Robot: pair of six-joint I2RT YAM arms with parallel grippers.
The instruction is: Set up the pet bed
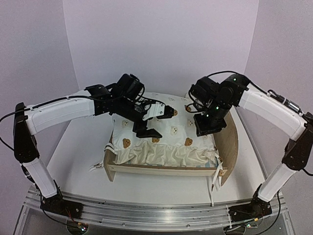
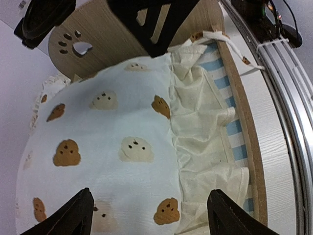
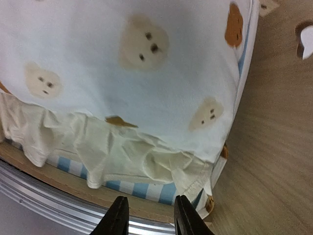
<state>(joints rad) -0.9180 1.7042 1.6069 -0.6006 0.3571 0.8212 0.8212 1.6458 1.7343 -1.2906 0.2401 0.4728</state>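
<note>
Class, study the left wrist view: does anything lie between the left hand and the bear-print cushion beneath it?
Nothing visible does. The left hand hangs open right above the cushion, which lies in the pet bed; only bare bear-print fabric shows between its fingers.

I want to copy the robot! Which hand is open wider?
The left gripper: its fingers stand far apart over the bear-print cushion, while the right gripper shows only a narrow gap.

One pet bed [image 1: 161, 169], one bear-print cushion [image 1: 166, 142], one table [image 1: 73, 156] and two grippers — left gripper [image 2: 151, 215], right gripper [image 3: 149, 218].
</note>
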